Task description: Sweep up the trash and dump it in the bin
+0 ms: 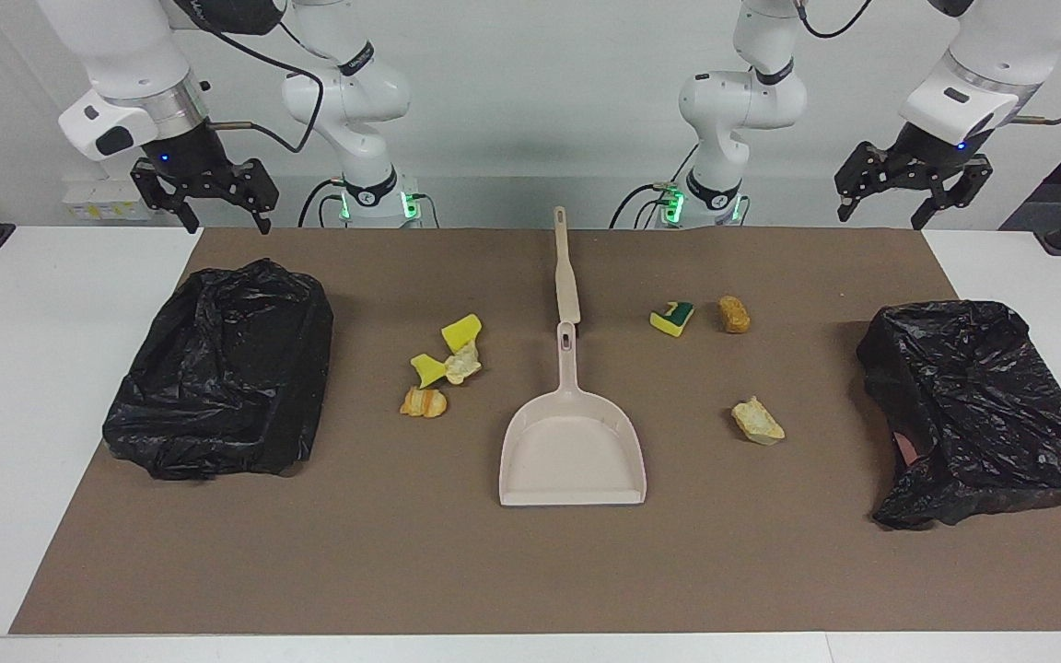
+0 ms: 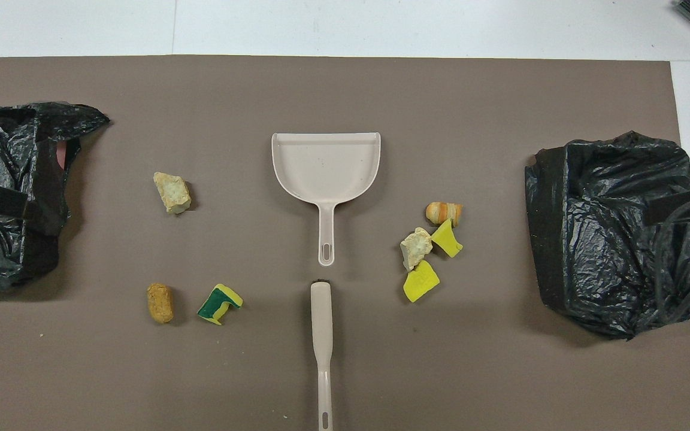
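Observation:
A beige dustpan (image 1: 573, 447) (image 2: 326, 164) lies mid-mat, its handle pointing toward the robots. A beige brush handle (image 1: 566, 267) (image 2: 321, 335) lies in line with it, nearer to the robots. Toward the right arm's end lie two yellow sponge scraps (image 1: 461, 331) (image 2: 421, 281) and two bread chunks (image 1: 424, 402) (image 2: 444, 211). Toward the left arm's end lie a green-faced sponge scrap (image 1: 672, 318) (image 2: 220, 303), a tan chunk (image 1: 733, 314) (image 2: 160, 302) and a pale bread chunk (image 1: 757, 421) (image 2: 172, 192). My right gripper (image 1: 222, 221) and my left gripper (image 1: 885, 214) hang open and empty, high up at their own ends.
Two bins lined with black bags stand on the brown mat (image 1: 530, 571), one at the right arm's end (image 1: 222, 368) (image 2: 608, 227) and one at the left arm's end (image 1: 982, 414) (image 2: 3, 191). White table (image 1: 33, 368) borders the mat.

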Action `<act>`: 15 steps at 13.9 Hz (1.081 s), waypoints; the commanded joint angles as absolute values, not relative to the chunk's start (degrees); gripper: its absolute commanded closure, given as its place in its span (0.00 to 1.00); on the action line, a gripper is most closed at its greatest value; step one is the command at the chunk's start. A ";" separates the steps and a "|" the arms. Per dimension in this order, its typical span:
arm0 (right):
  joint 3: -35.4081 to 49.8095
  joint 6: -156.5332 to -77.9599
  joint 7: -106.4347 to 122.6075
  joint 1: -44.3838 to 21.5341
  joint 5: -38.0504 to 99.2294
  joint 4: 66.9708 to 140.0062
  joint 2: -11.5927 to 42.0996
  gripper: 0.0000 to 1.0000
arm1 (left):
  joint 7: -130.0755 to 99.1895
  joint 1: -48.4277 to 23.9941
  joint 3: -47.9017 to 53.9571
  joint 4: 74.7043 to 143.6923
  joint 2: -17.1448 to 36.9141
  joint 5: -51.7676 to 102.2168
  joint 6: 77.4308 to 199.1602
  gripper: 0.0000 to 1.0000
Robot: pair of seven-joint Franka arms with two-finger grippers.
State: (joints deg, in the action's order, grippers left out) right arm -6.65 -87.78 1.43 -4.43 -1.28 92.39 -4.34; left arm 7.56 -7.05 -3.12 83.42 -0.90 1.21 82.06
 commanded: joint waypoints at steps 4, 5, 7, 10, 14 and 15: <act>-6.86 -86.75 2.46 -4.48 -0.62 92.64 -5.45 0.00 | 7.21 -6.59 -2.64 83.50 -1.50 0.70 81.82 0.00; -6.86 -86.75 2.37 -4.48 -0.62 92.64 -5.45 0.00 | 7.21 -6.85 -2.64 83.58 -1.49 0.70 81.74 0.00; -6.86 -86.66 2.29 -4.48 -0.62 92.72 -5.54 0.00 | 7.21 -6.86 -2.64 83.58 -1.58 0.70 81.30 0.00; -6.86 -86.66 2.20 -4.48 -0.62 92.72 -5.54 0.00 | 7.12 -7.03 -2.64 84.28 -2.10 0.79 81.04 0.00; -6.77 -86.66 2.11 -4.57 -0.62 92.90 -5.62 0.00 | 7.12 -7.21 -2.55 85.69 -2.81 0.79 81.47 0.00; -6.85 -86.75 2.11 -4.57 -0.62 93.16 -5.80 0.00 | 7.12 -7.29 -2.55 86.22 -3.16 0.79 81.74 0.00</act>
State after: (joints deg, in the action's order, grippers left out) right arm -6.64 -87.71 1.43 -4.43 -1.28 92.40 -4.72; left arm 7.52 -7.08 -2.78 83.80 -1.22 1.21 81.59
